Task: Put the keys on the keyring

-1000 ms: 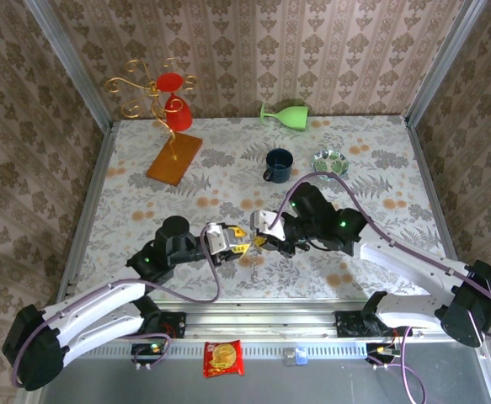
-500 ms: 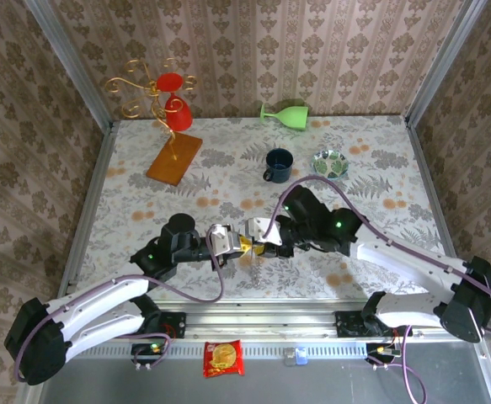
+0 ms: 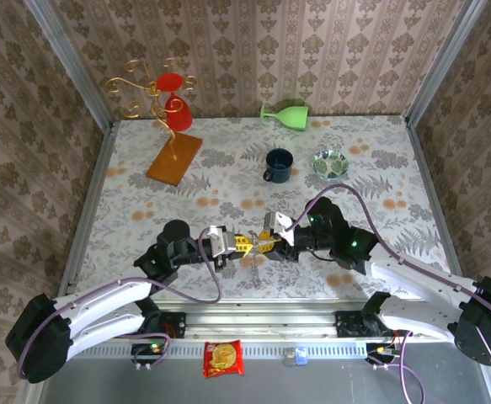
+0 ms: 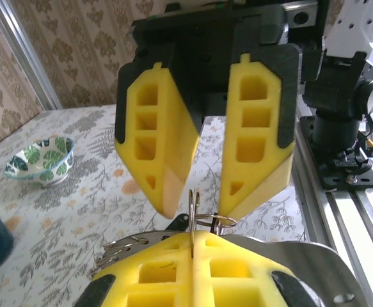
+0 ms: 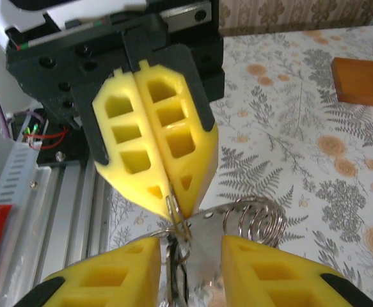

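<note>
**Keyring pinched where the two grippers meet**

Snack packet lies nearest, on the rail in front of the arm bases. Just past it, over the near middle of the table, the two arms reach toward each other and their yellow fingers meet almost tip to tip.

The left gripper comes in from the left with its jaws pressed fully together. In its wrist view a thin doubled wire stands edge-on out of the seam between the pads, so it has hold of the keyring.

The right gripper faces it from the right with its jaws partly parted, one finger on each side of that wire. Neither finger touches the wire, and the jaws grip nothing that can be seen.

From the right wrist, the silvery wire runs from the left gripper's tip rightward into several coiled loops just beyond the right-hand finger. A small dangling piece hangs below the meeting tips, too small to tell what it is.

Farther back, right of centre, stands a blue mug, with a leaf-patterned bowl to its right. Both are well apart from the grippers.

At the far left a wooden base carries a gold wire stand with a red cup on it. A green glass lies on its side at the far edge.
</note>
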You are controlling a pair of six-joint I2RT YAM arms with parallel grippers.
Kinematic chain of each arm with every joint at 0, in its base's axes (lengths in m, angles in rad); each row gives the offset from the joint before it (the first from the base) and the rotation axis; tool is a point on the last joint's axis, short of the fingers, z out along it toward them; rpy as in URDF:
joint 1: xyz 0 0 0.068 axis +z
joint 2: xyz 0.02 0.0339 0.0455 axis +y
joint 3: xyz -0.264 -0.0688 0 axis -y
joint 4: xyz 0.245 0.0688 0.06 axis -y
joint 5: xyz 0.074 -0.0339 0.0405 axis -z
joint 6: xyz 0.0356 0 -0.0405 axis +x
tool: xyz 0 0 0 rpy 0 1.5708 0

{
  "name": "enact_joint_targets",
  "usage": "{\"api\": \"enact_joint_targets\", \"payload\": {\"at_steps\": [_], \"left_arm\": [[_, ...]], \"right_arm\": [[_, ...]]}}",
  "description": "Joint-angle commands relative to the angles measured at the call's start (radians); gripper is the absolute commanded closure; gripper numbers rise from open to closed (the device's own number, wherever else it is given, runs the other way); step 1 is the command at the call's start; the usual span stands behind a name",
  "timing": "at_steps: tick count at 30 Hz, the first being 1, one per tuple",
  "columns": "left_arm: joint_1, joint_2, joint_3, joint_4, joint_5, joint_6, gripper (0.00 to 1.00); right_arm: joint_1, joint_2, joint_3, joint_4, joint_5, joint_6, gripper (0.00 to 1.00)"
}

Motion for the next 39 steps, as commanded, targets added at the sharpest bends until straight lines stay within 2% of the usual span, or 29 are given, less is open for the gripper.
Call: {"api": "enact_joint_targets", "payload": {"at_steps": [1,7,13,14,15,16,17,20,23,27,30,36,39], "left_arm": [[-0.001,0.010,-0.010,0.102,0.055,-0.028,1.00],[-0.001,0.020,-0.012,0.130,0.071,-0.041,1.00],[-0.002,0.017,-0.013,0.133,0.051,-0.047,1.00],[-0.002,0.014,-0.013,0.124,0.031,-0.048,0.95],[-0.002,0.007,-0.012,0.109,0.013,-0.047,0.82],[-0.002,0.001,-0.008,0.090,0.012,-0.040,0.78],[-0.002,-0.008,-0.001,0.058,-0.026,-0.025,0.76],[-0.002,-0.025,0.044,-0.083,-0.042,0.032,0.75],[-0.002,-0.022,0.087,-0.194,-0.040,0.084,0.76],[-0.002,-0.010,0.124,-0.247,-0.034,0.114,0.80],[-0.004,0.004,0.144,-0.270,-0.026,0.133,0.84],[-0.003,0.020,0.170,-0.307,-0.011,0.160,1.00],[-0.004,0.007,0.153,-0.286,-0.021,0.150,1.00]], "right_arm": [[-0.004,0.005,-0.004,0.086,-0.046,0.048,0.71],[-0.005,0.020,0.004,0.097,-0.069,0.052,0.82],[-0.005,0.032,0.023,0.059,-0.083,0.038,1.00],[-0.004,0.031,0.032,0.038,-0.081,0.025,1.00],[-0.004,0.031,0.046,0.002,-0.077,0.005,1.00],[-0.004,0.030,0.060,-0.032,-0.070,-0.017,1.00],[-0.002,0.031,0.080,-0.076,-0.060,-0.044,1.00],[0.009,0.051,0.154,-0.246,-0.017,-0.158,1.00],[0.019,0.085,0.223,-0.375,0.011,-0.246,1.00],[0.040,0.129,0.294,-0.479,0.040,-0.329,1.00],[0.050,0.150,0.325,-0.495,0.033,-0.352,1.00],[0.061,0.152,0.332,-0.448,-0.009,-0.325,0.99],[0.045,0.105,0.273,-0.372,0.004,-0.258,0.77]]}}
